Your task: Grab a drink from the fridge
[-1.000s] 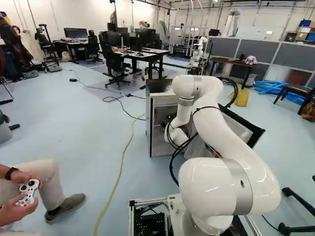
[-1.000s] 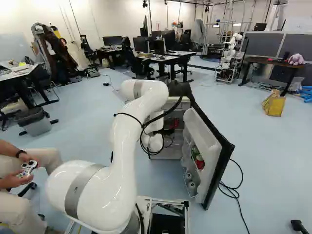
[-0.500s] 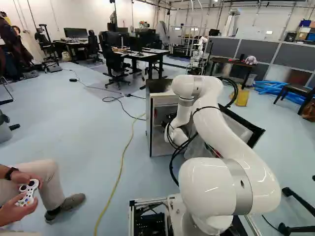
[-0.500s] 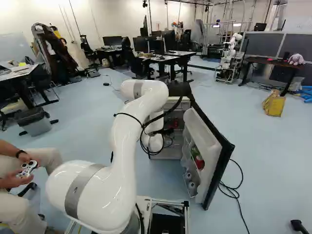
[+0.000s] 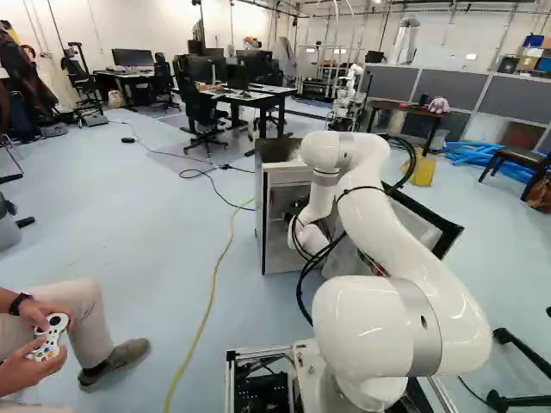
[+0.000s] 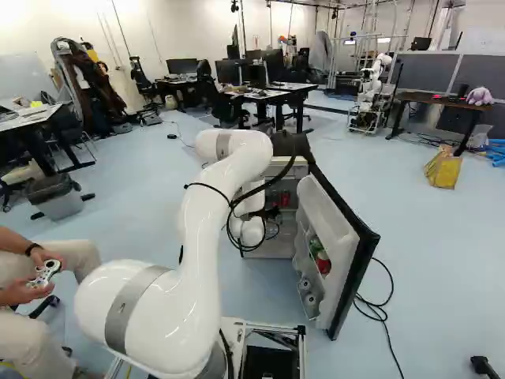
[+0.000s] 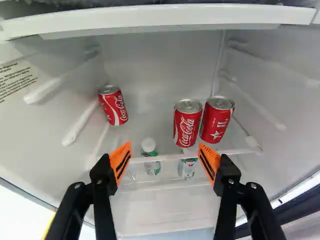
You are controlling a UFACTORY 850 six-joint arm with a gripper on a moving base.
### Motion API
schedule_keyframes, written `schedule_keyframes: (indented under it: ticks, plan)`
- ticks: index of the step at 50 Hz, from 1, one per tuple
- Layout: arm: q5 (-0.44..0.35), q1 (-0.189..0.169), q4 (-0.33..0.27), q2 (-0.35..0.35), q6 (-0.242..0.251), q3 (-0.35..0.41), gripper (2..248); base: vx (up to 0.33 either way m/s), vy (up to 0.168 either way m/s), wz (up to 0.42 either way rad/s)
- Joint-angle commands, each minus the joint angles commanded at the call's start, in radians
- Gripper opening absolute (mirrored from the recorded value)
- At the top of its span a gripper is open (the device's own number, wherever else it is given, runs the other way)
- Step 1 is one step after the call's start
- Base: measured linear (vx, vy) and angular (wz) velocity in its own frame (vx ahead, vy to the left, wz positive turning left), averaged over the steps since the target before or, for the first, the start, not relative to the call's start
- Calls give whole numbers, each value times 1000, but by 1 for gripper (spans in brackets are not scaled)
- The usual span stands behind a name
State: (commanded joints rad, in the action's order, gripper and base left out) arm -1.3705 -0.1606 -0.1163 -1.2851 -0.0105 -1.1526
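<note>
At the approach step, the empty, wide-open gripper [image 7: 165,145] in the fridge [image 5: 288,176] should centre on one red soda can [image 7: 187,123] and advance.

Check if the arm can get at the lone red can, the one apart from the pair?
Probably yes. The fridge door is open, the fingers stand open, and nothing shows between them and the lone can. It sits off to one side, so the arm likely has to shift over first.
</note>
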Motion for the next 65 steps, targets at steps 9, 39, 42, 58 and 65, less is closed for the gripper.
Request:
schedule_keyframes:
  ticks: [9,39,42,58,65]
  plan:
    - [0,-3,0,-8,0,-15,191,0,0,0]
    - [0,-11,0,-49,0,-95,191,0,0,0]
    - [0,-10,0,-53,0,-104,191,0,0,0]
    - [0,-11,0,-79,0,-154,191,0,0,0]
    - [0,-16,0,-91,0,-176,191,0,0,0]
